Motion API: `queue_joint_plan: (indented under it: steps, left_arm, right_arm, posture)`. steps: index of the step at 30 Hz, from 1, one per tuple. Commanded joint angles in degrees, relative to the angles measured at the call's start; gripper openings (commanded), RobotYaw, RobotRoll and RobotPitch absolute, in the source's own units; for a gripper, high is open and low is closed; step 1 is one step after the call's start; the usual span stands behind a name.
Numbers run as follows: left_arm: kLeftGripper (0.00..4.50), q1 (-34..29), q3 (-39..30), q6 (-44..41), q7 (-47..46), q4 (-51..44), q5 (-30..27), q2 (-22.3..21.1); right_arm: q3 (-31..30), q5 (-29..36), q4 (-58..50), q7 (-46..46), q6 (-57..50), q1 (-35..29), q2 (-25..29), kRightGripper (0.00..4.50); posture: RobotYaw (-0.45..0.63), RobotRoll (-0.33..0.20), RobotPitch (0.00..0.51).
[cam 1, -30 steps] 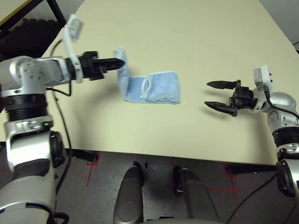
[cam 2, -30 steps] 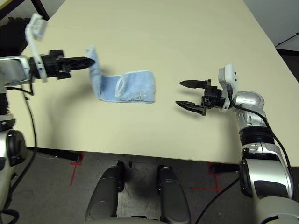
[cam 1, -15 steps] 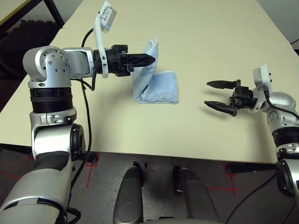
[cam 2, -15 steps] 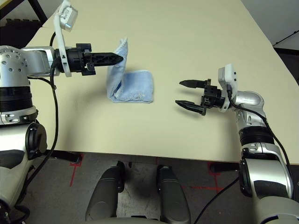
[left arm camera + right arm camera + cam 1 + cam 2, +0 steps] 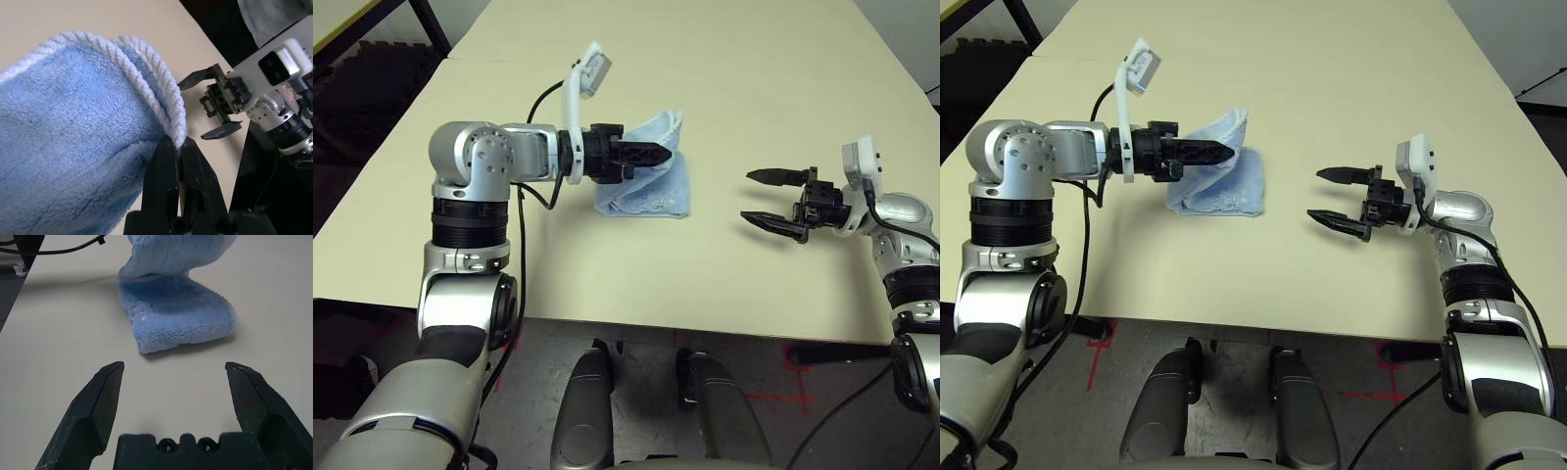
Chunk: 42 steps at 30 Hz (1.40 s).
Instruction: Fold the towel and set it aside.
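The light blue towel (image 5: 651, 186) lies partly folded near the middle of the table. One end of it is lifted and drawn over the part that rests flat. My left gripper (image 5: 672, 153) is shut on that raised, white-stitched edge (image 5: 166, 93), above the lower layer. My right gripper (image 5: 751, 199) hovers open to the right of the towel, apart from it and pointing toward it. In the right wrist view the towel (image 5: 176, 303) lies beyond the spread fingers (image 5: 100, 401), with nothing between them.
The beige table (image 5: 724, 69) stretches far behind and to both sides of the towel. Its front edge (image 5: 685, 328) runs close below both arms, with dark floor and red tape marks beneath. A black frame (image 5: 372, 29) stands at the far left.
My left gripper has carried the towel's end to the right, laying it over the flat part. The right gripper has stayed in place, open.
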State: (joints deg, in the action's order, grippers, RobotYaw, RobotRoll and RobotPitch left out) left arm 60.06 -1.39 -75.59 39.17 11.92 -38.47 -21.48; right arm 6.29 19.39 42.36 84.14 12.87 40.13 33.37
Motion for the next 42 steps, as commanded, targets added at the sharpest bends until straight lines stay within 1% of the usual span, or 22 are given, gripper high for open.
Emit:
queue_joint_plan:
  steps: [1,4,6,11,13,14,16,20,22,24,25,28,29,32,37,42]
  left_arm:
    - [0.02,-1.5,2.5,0.7,0.9,-0.1,1.1,-0.3]
    - [0.78,-2.6,4.2,2.6,0.3,0.5,3.0,-0.3]
    - [1.47,-3.0,4.6,3.5,0.1,0.7,3.8,-0.1]
    - [3.41,-4.3,6.0,8.0,1.7,-0.8,5.4,-0.4]
    - [4.18,-5.2,6.2,11.3,4.7,-2.7,5.0,-1.0]
    - [4.47,-5.6,6.0,11.7,6.6,-3.8,4.0,-1.5]
    - [4.47,-6.5,5.8,12.8,11.2,-6.2,2.1,-2.8]
    - [4.47,-8.4,5.7,15.7,19.3,-9.3,0.0,-6.2]
    - [4.47,-9.2,5.0,19.1,21.6,-9.5,0.3,-7.0]
    - [4.47,-10.6,4.4,24.7,24.2,-8.8,1.7,-7.9]
    - [4.47,-11.6,4.6,28.8,26.3,-8.3,3.0,-8.8]
    - [4.47,-14.3,5.2,41.5,31.5,-3.7,7.6,-11.0]
    - [4.47,-14.6,4.9,44.4,32.1,-1.7,8.6,-11.2]
    - [4.47,-15.9,4.7,57.0,35.6,4.7,12.5,-11.4]
    - [4.47,-17.0,5.3,69.5,40.5,13.1,17.1,-12.4]
    - [4.47,-17.3,4.6,75.3,42.4,19.1,19.0,-12.8]
  right_arm:
    - [0.0,-0.2,-0.4,0.0,0.3,-0.6,0.4,4.50]
    - [0.0,-0.3,-0.4,-0.2,0.4,-0.7,0.5,4.50]
    - [0.0,-0.3,-0.4,-0.3,0.4,-0.7,0.5,4.50]
    - [-0.1,-0.2,-0.5,-0.4,0.3,-0.3,0.3,4.50]
    - [-0.1,-0.2,-0.5,-0.4,0.1,-0.1,0.3,4.50]
    - [-0.1,-0.1,-0.6,-0.4,0.1,0.0,0.2,4.50]
    - [-0.1,0.1,-0.6,-0.4,-0.2,0.4,0.1,4.50]
    - [0.2,0.9,-0.7,-0.7,-1.6,1.5,-0.7,4.50]
    - [0.5,1.6,-1.1,-1.0,-3.2,2.1,-1.2,4.50]
    - [0.3,2.2,-1.8,-0.8,-5.0,2.9,-1.7,4.50]
    - [0.1,2.3,-2.0,-0.7,-5.6,3.3,-1.9,4.50]
    - [-0.4,2.5,-2.7,0.1,-6.3,4.6,-2.8,4.50]
    - [-0.5,2.5,-2.8,0.4,-6.2,4.9,-2.9,4.50]
    - [-1.1,1.7,-2.5,1.8,-5.3,5.4,-2.7,4.50]
    - [-1.5,1.3,-1.8,2.7,-4.2,5.5,-2.5,4.50]
    - [-1.8,1.3,-2.0,1.6,-4.5,4.6,-3.8,4.50]
  posture:
    - [0.07,0.000,0.202]
    - [0.07,0.000,0.202]
    - [0.07,0.000,0.199]
    - [0.07,0.000,0.194]
    - [0.07,0.000,0.192]
    - [0.07,0.000,0.191]
    - [0.07,0.000,0.189]
    - [0.07,0.000,0.183]
    - [0.06,0.000,0.181]
    - [0.06,0.000,0.180]
    - [0.06,0.000,0.178]
    - [0.06,0.000,0.174]
    - [0.06,0.000,0.172]
    - [0.06,0.000,0.170]
    - [0.05,0.000,0.170]
    - [0.05,0.000,0.171]
